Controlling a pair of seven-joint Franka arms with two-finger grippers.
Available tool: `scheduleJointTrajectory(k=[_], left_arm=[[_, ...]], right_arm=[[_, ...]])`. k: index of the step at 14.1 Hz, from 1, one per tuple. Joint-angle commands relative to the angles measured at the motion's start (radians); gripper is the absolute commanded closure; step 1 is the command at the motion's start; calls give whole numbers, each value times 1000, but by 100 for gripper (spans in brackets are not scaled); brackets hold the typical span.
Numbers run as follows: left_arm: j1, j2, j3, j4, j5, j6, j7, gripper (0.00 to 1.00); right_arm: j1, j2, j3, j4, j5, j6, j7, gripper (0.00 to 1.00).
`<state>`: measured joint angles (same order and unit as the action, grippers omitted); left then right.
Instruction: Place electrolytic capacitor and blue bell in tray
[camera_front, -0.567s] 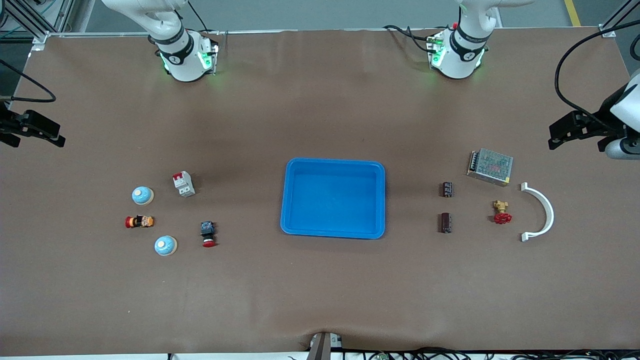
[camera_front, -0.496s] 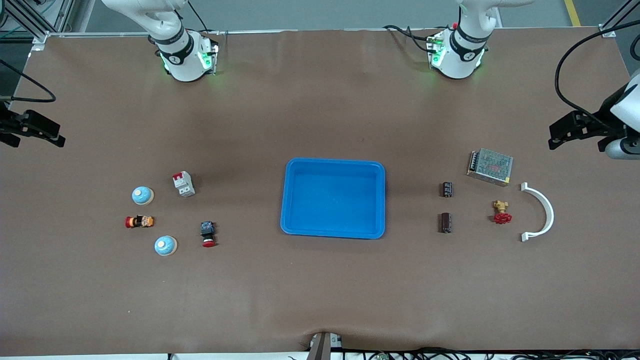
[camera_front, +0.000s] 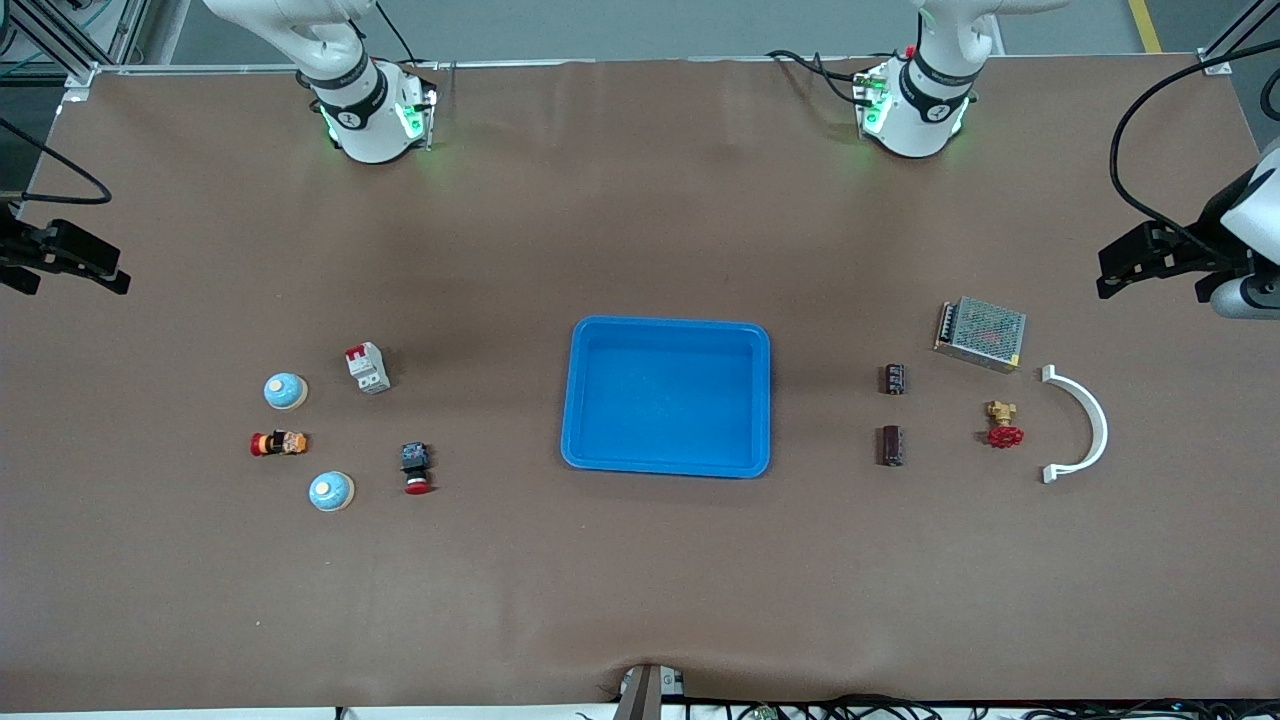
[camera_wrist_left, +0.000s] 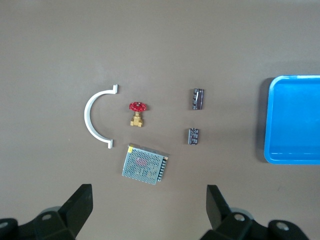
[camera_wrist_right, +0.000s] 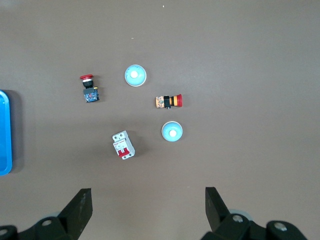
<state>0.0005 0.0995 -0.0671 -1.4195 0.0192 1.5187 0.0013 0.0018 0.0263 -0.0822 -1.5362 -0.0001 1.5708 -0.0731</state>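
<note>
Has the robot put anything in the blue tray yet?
Not yet. The tray holds nothing. Both blue bells sit toward the right arm's end, both capacitors toward the left arm's end. The left tool and right tool hang open, holding nothing. Every pick and placement is left.

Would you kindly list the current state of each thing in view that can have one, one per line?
tray: empty, flat on the table.
blue bells and: upright on the table, outside the tray.
capacitors and: lying on the table, outside the tray.
left gripper: open, empty, up over the table.
right gripper: open, empty, up over the table.
</note>
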Motion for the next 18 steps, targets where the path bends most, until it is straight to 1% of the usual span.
scheduleJointTrajectory(k=[1,2,5,7,8,10,12,13,15,18], left_arm=[[67,-4,1,1,-134,-60,-24,0],[102,2,-2,-5,-174,-86,-71,0],[95,9,-10,-7,-179,-86,-127,0],[75,22,-11,-7,-182,-81,-132,0],[61,37,-11,-4,-185,-69,-136,0],[23,54,-8,-4,-167,-26,-139,0],[6,55,-25,-15,-92,-14,-135,0],[1,58,-29,-25,-85,-6,-133,0],[1,43,-33,-111,-84,75,-127,0],[-5,34,-56,-200,-76,165,-132,0]], right_arm=[[3,23,2,25,0,-9,-10,0],[4,27,4,24,0,-8,-8,0],[18,47,4,24,0,-8,-10,0],[36,73,4,24,5,15,-10,0],[47,83,4,21,23,32,-11,0],[55,118,4,22,25,72,-13,0],[64,148,4,22,25,135,-11,0],[67,171,4,24,25,164,-11,0],[75,230,4,24,23,231,-13,0],[76,305,4,24,22,314,-13,0]])
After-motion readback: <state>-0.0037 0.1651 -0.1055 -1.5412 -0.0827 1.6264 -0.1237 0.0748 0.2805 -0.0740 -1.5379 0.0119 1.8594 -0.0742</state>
